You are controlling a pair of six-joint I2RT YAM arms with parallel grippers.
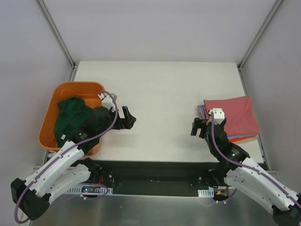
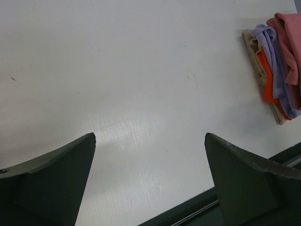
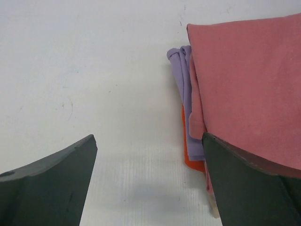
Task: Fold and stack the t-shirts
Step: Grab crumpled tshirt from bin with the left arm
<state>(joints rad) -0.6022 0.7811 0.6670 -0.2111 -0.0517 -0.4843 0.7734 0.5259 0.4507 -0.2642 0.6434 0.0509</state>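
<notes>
A dark green t-shirt (image 1: 69,118) lies crumpled in the orange basket (image 1: 51,109) at the left. Folded t-shirts form a stack (image 1: 233,117) at the right edge of the table, with the pink-red one (image 3: 249,84) on top, a lavender one (image 3: 187,94) under it and an orange one (image 3: 192,159) below that. From the left wrist the stack (image 2: 277,61) shows far off. My left gripper (image 1: 129,118) (image 2: 150,136) hovers open over bare table just right of the basket. Just left of the stack, my right gripper (image 1: 201,128) (image 3: 149,137) also stands open and holds nothing.
The white table (image 1: 160,89) is bounded by grey walls and slanted metal posts (image 1: 56,33) at the back corners. A dark gap runs along the table's near edge (image 1: 155,169) by the arm bases.
</notes>
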